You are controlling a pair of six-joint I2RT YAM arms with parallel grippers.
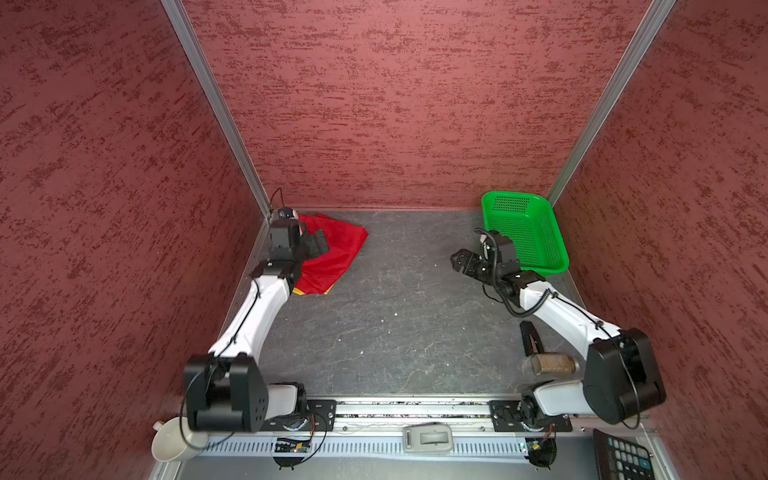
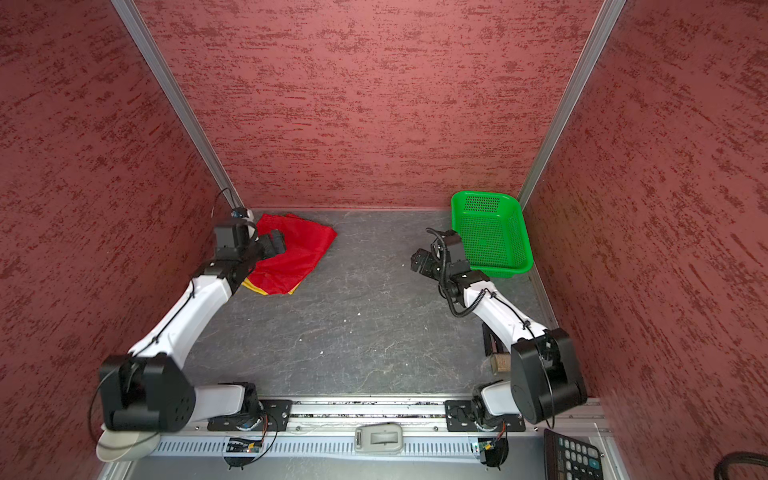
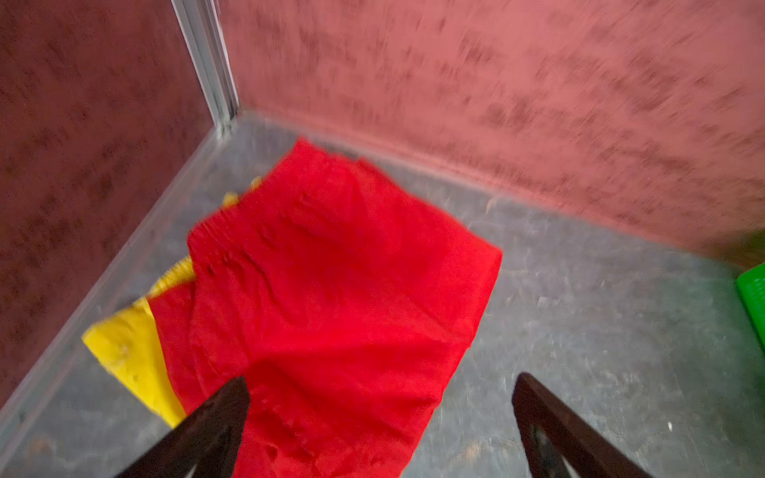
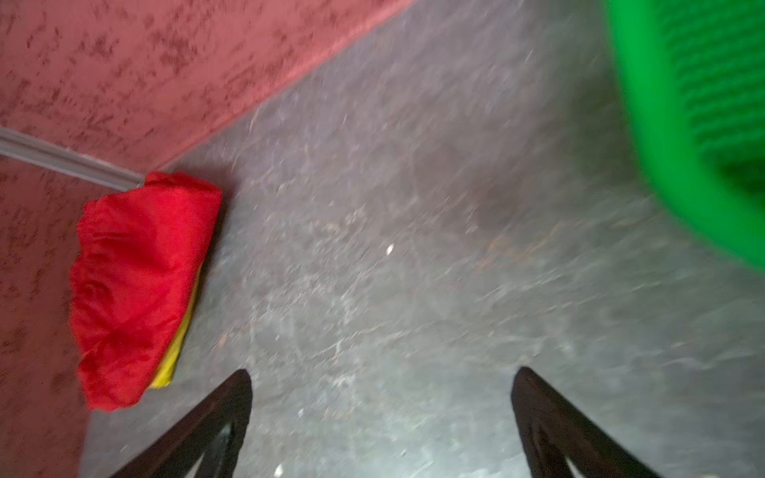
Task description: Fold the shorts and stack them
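The red shorts [image 1: 334,253] [image 2: 297,257] [image 3: 339,289] [image 4: 136,281] lie folded in the far left corner on top of the yellow shorts [image 1: 309,291] [image 2: 257,289] [image 3: 132,351] [image 4: 176,347], of which only edges stick out. My left gripper [image 1: 316,243] [image 2: 276,243] [image 3: 381,389] hovers over the red pair, open, its jaws wide apart with nothing between them. My right gripper [image 1: 459,262] [image 2: 417,262] [image 4: 381,380] is open too, above bare table at the right, just beside the basket and far from the shorts.
A green perforated basket [image 1: 525,230] [image 2: 492,232] [image 4: 703,124] stands at the far right corner. A brown block [image 1: 555,363] and a black piece [image 1: 528,338] lie near the right arm's base. Red walls close in three sides.
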